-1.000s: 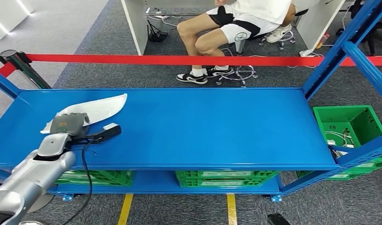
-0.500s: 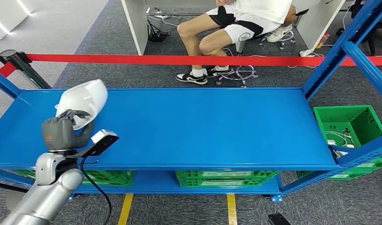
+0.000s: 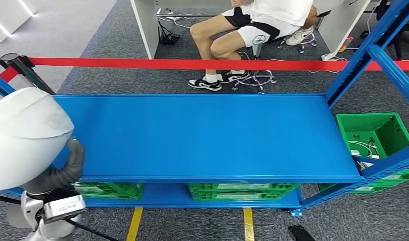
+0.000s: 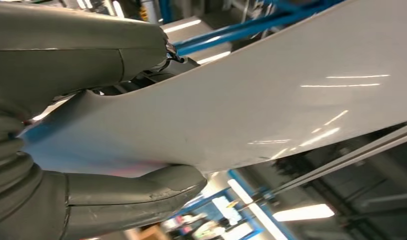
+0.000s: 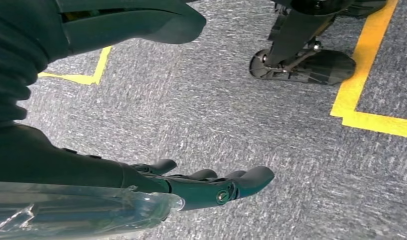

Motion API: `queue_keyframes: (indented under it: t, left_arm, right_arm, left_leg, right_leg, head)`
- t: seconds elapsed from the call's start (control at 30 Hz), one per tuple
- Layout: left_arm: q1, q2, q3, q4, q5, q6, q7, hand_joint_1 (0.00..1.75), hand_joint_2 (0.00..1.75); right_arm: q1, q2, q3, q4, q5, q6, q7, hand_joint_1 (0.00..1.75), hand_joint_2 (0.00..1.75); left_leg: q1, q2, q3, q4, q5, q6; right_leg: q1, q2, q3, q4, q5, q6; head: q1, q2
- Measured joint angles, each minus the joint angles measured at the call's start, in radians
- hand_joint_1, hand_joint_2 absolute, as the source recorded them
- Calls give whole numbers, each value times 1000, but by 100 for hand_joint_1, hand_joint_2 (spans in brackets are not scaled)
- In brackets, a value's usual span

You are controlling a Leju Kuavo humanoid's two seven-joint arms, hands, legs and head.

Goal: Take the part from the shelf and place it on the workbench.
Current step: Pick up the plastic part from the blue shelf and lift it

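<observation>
The left hand (image 3: 62, 173) is gripping a large, smooth white part (image 3: 24, 135), which is sitting directly above the hand, lifted off the blue shelf (image 3: 202, 135) just beside it. From the left wrist, the thick grey thumb (image 4: 136, 197) is pressing one face of the part (image 4: 251, 110) while the fingers (image 4: 91, 50) are wrapping the other. The right hand (image 5: 191, 182) is hanging over grey carpet (image 5: 271, 115), holding nothing, its fingers extended and slightly apart.
</observation>
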Motion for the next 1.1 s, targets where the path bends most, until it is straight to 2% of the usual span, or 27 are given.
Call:
queue_keyframes:
  t: [0.17,0.47,0.8,0.93,1.1]
  left_arm:
    - [-12,-15,6,-39,-21,0,-30,175,175]
    - [-31,-12,31,-60,-76,0,-1,175,175]
    - [-28,26,30,-66,-31,0,60,175,175]
    - [7,34,34,-66,2,-1,99,175,175]
    - [103,42,96,-66,85,-1,61,175,175]
  right_arm:
    - [-10,0,8,0,2,4,3,0,175]
    - [-19,-3,21,-1,0,9,2,0,175]
    - [-19,-10,21,-2,-16,17,-6,0,175]
    - [-11,-13,17,-2,-56,9,-28,0,175]
    - [7,-15,-29,-3,-138,1,-76,0,175]
  left_leg:
    - [0,0,0,0,2,-1]
    - [0,0,0,0,3,0]
    - [0,0,0,0,3,0]
    - [0,0,0,1,2,0]
    - [-5,0,-1,6,-7,13]
  right_leg:
    - [1,0,0,0,1,0]
    - [0,0,0,0,1,0]
    - [1,0,0,0,1,0]
    - [0,0,1,0,1,0]
    - [-6,0,3,-3,-1,7]
  head:
    - [0,0]
    - [0,0]
    - [0,0]
    - [0,0]
    - [0,0]
